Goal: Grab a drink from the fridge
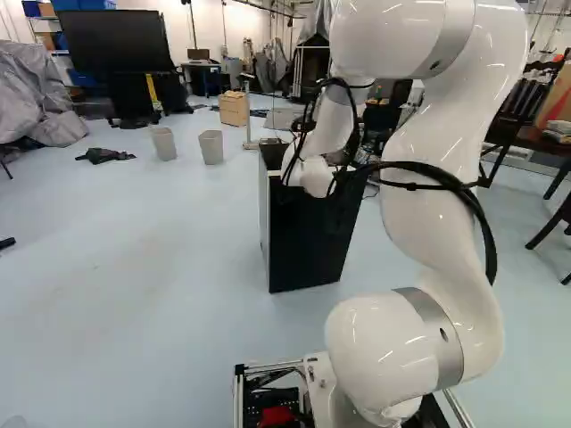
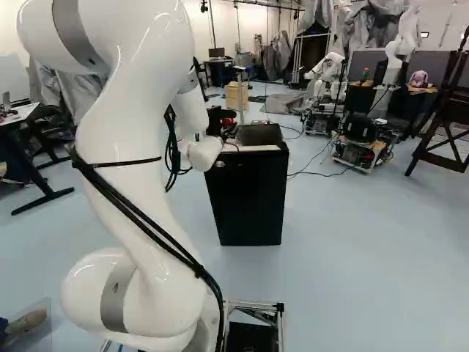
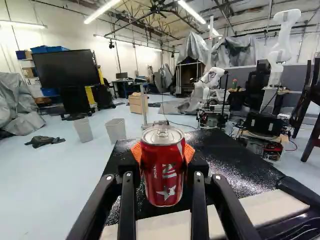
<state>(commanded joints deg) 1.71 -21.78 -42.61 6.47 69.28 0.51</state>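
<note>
Two fingers grip one red can over one black fridge, two bins beyond.

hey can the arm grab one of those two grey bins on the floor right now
Probably not: the gripper is shut on the red can, and the bins stand farther off, beyond the black fridge.

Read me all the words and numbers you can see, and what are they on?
No word or number here reads surely and whole.
Red can between the fingers: white letters, big and small, run sideways up its side beside a star. The big ones wrap out of sight; the small ones are too tiny to be sure of.
Black cabinet: a small pale mark on its front, too small to read.
</note>
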